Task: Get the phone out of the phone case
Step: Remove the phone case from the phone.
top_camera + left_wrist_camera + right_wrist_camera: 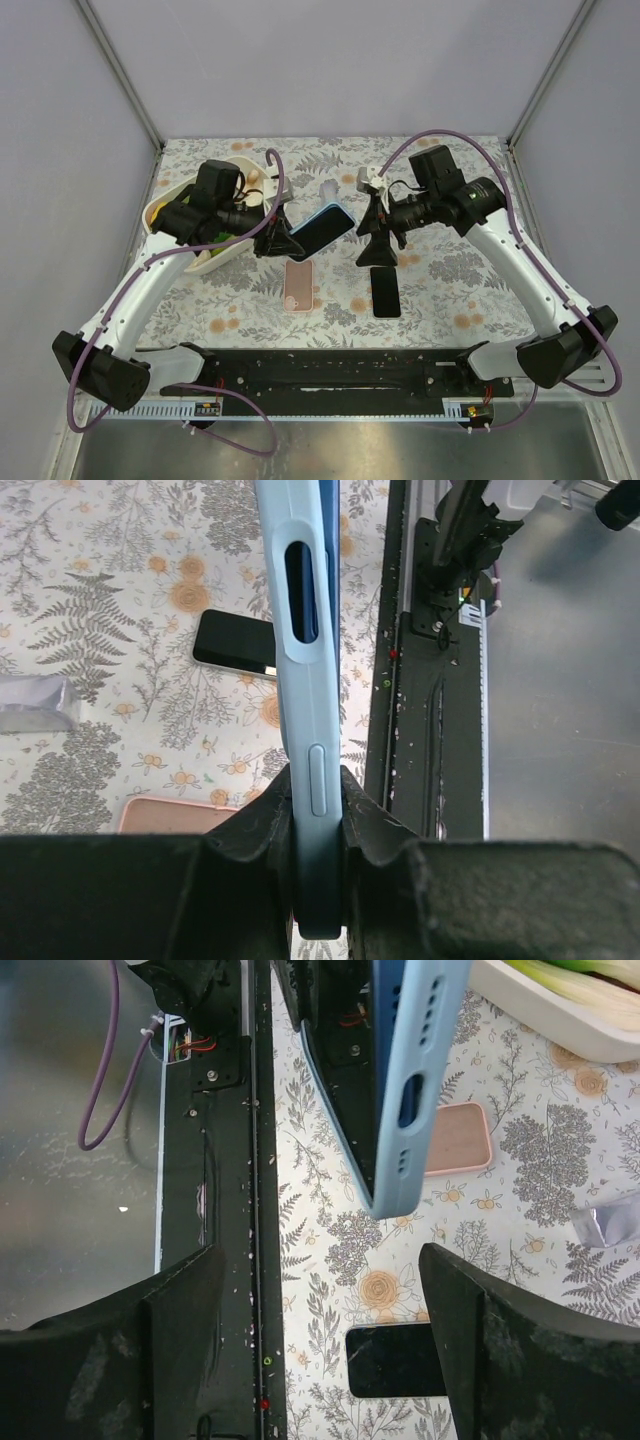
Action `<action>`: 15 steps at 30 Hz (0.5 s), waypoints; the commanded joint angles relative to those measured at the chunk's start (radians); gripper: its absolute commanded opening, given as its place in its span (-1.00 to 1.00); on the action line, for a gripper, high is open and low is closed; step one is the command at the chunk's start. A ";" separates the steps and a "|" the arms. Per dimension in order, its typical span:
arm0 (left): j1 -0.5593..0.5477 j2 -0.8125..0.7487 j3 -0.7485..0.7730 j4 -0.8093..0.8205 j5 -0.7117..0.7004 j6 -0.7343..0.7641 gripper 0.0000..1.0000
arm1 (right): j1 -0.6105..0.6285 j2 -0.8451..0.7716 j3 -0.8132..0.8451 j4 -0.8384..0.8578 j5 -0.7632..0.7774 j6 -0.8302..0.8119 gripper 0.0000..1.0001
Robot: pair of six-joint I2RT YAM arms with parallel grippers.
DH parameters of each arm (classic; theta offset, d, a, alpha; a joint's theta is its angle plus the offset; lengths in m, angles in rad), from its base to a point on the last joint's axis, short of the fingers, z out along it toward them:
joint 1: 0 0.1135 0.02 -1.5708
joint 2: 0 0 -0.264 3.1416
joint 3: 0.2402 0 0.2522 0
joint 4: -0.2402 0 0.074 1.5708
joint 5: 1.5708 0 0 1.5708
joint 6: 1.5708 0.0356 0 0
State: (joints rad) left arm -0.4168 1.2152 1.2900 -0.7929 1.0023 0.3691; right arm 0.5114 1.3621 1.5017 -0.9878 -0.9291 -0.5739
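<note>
My left gripper [275, 238] [318, 810] is shut on one end of a light-blue phone case [325, 225] [305, 630] [410, 1090] and holds it edge-up above the table. The case's inner face looks dark; whether a phone sits in it I cannot tell. My right gripper [378, 250] [320, 1260] stands open just off the case's free end, touching nothing. A black phone [385, 292] [235, 640] [395, 1360] lies flat on the table below the right gripper. A pink case [300, 285] [170, 815] [455, 1138] lies flat beside it.
A white tray [165, 205] [540, 1020] holding vegetables stands at the back left under the left arm. A silvery packet [325, 190] [35, 702] [610, 1225] lies behind the blue case. The black base rail [320, 370] runs along the near edge.
</note>
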 commanded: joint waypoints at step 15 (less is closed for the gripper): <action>0.006 -0.042 0.003 0.011 0.159 0.045 -1.00 | 0.009 0.045 0.048 0.167 -0.109 0.091 0.48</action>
State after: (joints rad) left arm -0.4164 1.2125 1.2850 -0.8341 1.0790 0.3882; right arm 0.5133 1.3930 1.5158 -0.8814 -0.9672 -0.5274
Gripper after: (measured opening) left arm 0.200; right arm 0.756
